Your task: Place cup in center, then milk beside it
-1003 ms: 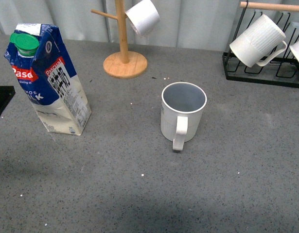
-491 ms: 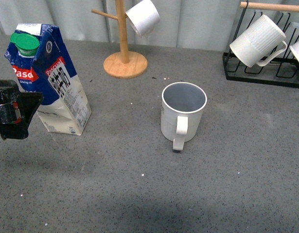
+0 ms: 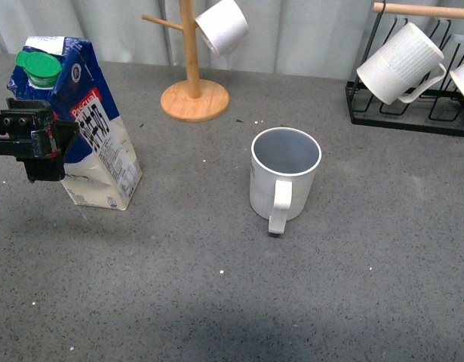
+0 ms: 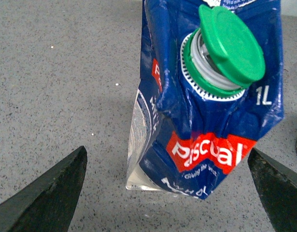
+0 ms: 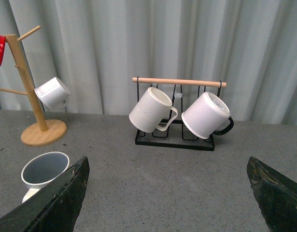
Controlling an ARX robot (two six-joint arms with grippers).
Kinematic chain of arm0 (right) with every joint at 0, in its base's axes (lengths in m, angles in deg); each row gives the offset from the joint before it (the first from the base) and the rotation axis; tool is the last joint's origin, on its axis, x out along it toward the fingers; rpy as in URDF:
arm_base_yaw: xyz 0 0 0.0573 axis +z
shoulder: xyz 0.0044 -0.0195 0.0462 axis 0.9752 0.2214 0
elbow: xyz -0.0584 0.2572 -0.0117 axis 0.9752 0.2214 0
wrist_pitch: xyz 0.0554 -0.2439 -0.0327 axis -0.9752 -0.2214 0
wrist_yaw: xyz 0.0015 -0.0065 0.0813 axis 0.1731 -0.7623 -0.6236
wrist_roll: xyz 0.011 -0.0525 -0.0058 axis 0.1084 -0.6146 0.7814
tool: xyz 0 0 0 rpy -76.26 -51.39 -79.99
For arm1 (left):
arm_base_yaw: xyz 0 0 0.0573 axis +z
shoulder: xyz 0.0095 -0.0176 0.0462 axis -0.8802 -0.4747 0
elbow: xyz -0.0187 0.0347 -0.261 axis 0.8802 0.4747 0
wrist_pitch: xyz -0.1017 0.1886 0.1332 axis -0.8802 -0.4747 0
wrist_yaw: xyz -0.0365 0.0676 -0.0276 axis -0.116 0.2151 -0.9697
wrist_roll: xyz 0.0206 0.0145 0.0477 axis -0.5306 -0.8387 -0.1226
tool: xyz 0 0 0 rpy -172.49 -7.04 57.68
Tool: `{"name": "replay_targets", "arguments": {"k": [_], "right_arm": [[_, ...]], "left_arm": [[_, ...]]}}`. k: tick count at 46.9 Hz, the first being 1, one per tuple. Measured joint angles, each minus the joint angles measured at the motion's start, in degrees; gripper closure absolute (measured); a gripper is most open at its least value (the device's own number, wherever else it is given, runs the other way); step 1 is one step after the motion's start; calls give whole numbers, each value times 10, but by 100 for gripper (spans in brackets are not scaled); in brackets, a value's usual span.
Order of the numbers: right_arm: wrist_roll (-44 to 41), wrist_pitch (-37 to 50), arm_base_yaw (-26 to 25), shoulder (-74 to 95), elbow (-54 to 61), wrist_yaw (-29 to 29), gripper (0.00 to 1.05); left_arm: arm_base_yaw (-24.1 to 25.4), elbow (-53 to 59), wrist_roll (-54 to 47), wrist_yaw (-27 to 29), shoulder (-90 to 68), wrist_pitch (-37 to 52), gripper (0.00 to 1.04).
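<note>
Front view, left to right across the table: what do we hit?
milk carton → wooden mug tree → cup → mug rack

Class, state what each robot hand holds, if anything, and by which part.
Nothing is held. The left hand is open astride the tall blue-and-white milk carton, not touching; the right hand is open and empty.

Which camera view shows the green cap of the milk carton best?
The left wrist view. There the green cap is large and sharp, with its grey ring showing. The front view shows it only small, on top of the milk carton. The right wrist view does not show it.
</note>
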Motion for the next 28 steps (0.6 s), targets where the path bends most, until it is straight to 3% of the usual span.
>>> {"name": "replay_targets", "arguments": {"k": [14, 28], "right_arm": [[0, 0, 0, 0, 0, 0, 9], [0, 0, 0, 0, 0, 0, 9]], "left_arm": [[1, -24, -2, -15, -18, -4, 7], [2, -33, 12, -20, -20, -10, 45]]}}
